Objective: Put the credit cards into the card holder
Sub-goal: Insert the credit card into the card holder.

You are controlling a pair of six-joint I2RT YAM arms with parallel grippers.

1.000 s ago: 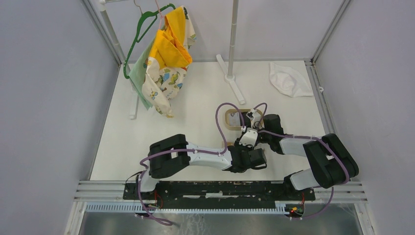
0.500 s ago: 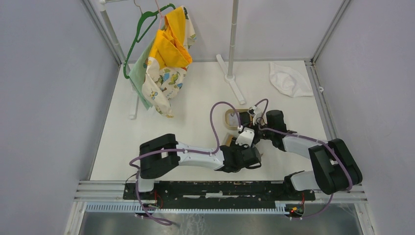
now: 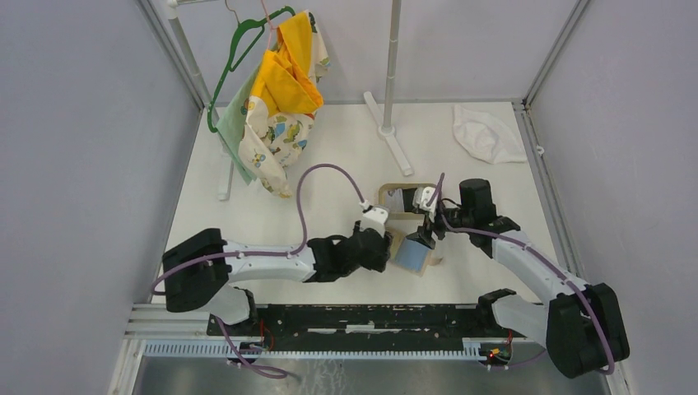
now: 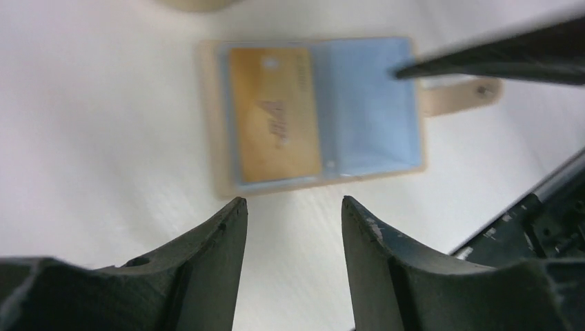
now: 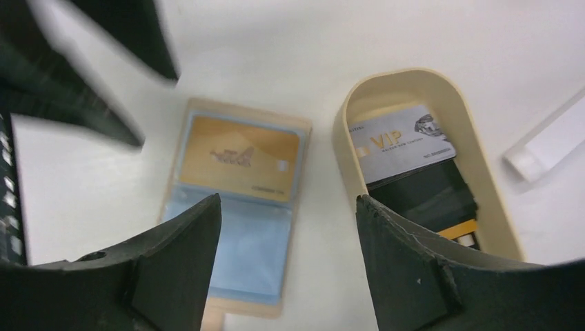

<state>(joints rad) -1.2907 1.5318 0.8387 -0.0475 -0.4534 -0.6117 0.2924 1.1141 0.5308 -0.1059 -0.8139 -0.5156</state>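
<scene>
- Right wrist view: noting gold card (image 5: 238,157) sitting in open card holder (image 5: 252,241).
- More cards (image 5: 400,143) waiting in tray (image 5: 341,131).
- Left gripper (image 4: 293,203), right gripper (image 5: 286,205) gaping, holding nothing.

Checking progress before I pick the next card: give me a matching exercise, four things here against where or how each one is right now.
Things:
1. gold card
2. silver VIP card
3. card holder
4. left gripper

Places or states:
A. uppermost in the oval tray
B. open, holding nothing
C. in one half of the card holder
D. spread open, flat on the table

Pairs: 1-C, 2-A, 3-D, 4-B.
</scene>
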